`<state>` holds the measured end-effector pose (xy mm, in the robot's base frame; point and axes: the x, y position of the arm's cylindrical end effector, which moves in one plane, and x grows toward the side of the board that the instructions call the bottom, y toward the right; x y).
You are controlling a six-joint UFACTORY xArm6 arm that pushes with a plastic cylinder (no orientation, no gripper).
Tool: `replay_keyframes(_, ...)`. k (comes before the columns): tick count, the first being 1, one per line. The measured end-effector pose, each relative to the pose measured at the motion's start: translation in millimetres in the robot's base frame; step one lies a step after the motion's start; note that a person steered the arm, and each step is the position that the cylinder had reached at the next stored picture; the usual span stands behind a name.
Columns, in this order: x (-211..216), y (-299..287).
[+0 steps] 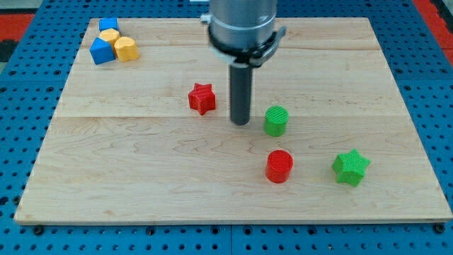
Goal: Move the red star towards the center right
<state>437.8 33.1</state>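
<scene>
The small red star-shaped block (202, 98) lies on the pale wooden surface (141, 177), a little toward the view's left of the board's middle. My tip (241, 123), the lower end of the dark straight rod, rests just beside the star on the star's right and slightly lower in the view, apart from it, not touching. There is no claw on this arm, so nothing is open, closed or held; the rod only pushes.

Taking the red star as the landmark: a green ribbed cylinder block (276, 121) sits to its right, just beyond my tip; a red cylinder block (279, 166) lies further down and right; a green star block (350, 168) lies well to the lower right. Far to the star's upper left huddle two blue blocks (103, 49) and two yellow blocks (125, 49).

The trouble, as I judge it, is that my tip stands on the wrong side. A push from here would drive the star leftward. Circling round risks clipping it, and a rightward push may then shove the star into the green cylinder.
</scene>
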Motion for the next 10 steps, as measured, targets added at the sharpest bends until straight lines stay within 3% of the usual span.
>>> replay_keyframes(1,0,48)
replay_keyframes(2,45,69)
replay_keyframes(3,6,64)
replay_keyframes(4,-85,-5)
replay_keyframes(5,-124,-124)
replay_keyframes(6,-80,-141)
replay_keyframes(7,-22,-83)
replay_keyframes(8,-4,9)
replay_keyframes(10,-48,-41)
